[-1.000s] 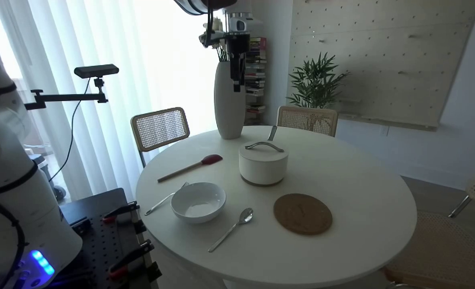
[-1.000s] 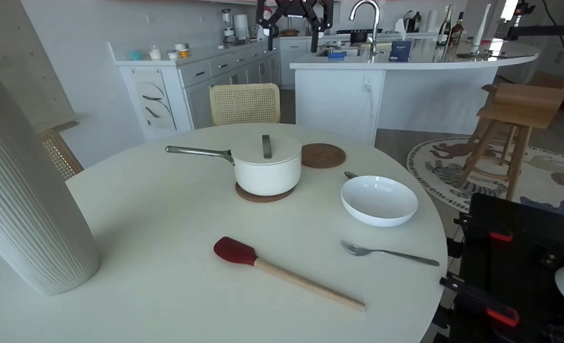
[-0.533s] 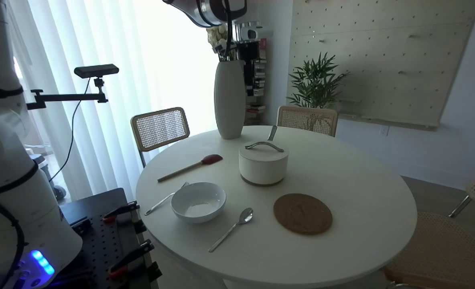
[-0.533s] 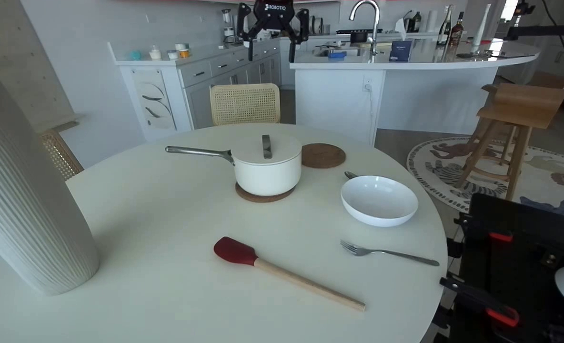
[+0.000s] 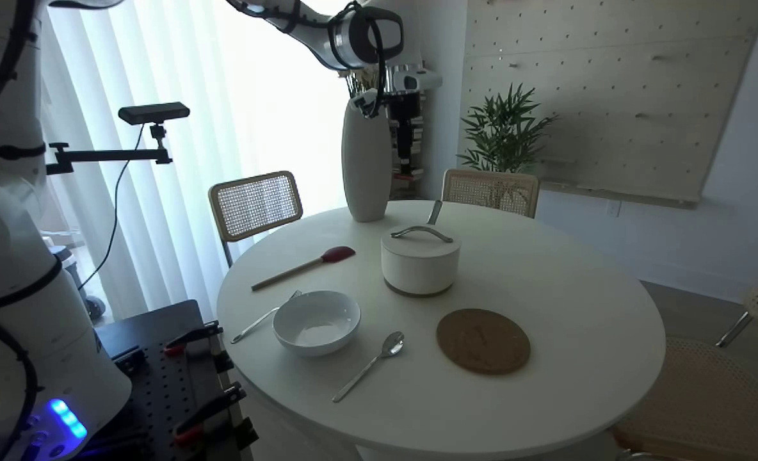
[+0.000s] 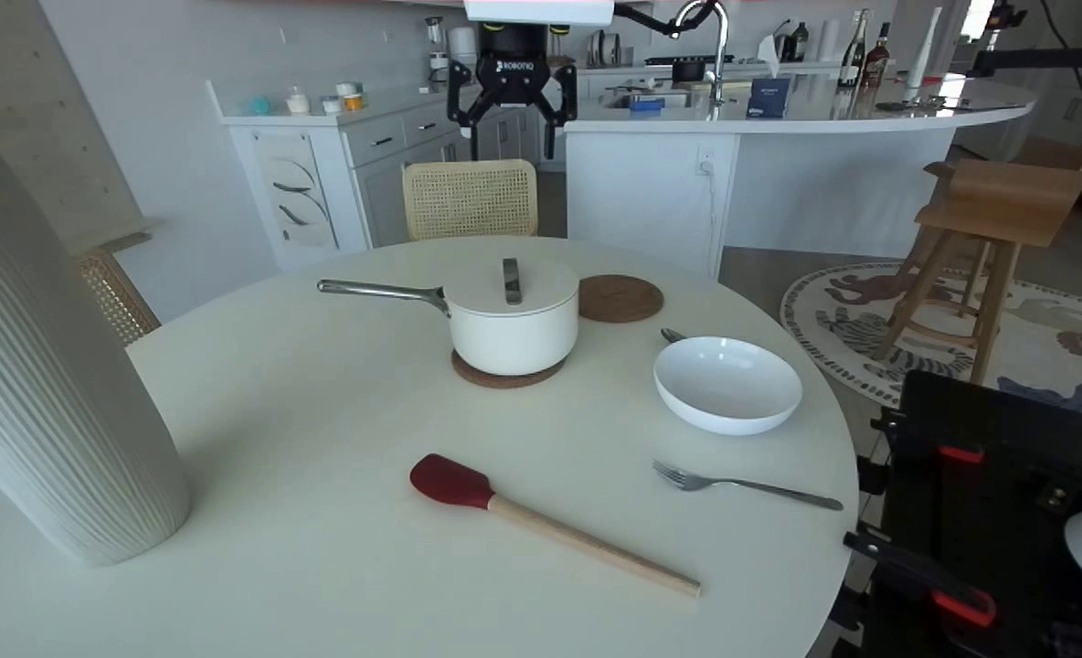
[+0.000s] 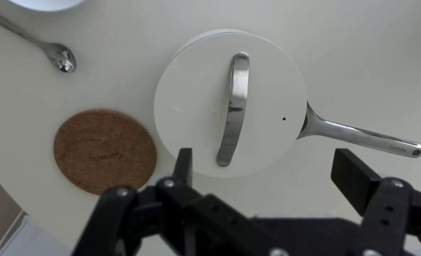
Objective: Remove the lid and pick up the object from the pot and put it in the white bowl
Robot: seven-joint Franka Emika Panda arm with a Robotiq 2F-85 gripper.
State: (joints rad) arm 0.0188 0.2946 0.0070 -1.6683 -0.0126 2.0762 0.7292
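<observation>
The lid is round and white with an arched metal handle. It sits on the white pot, whose long metal handle points away from the bowl. The lid and pot also show in an exterior view. In the wrist view the lid lies ahead of the fingertips, with the pot's handle at right. The white bowl is empty; it also shows elsewhere. The object is in plain view. My gripper is open and empty, well above the lid.
A spoon, a fork and a red spatula lie around the bowl and pot. A flat cork disc lies beside the pot; the pot stands on another. A tall white vase stands near the arm.
My gripper has moved down and sideways, over the pot; it stays open. The lid, pot, bowl and utensils have not moved.
</observation>
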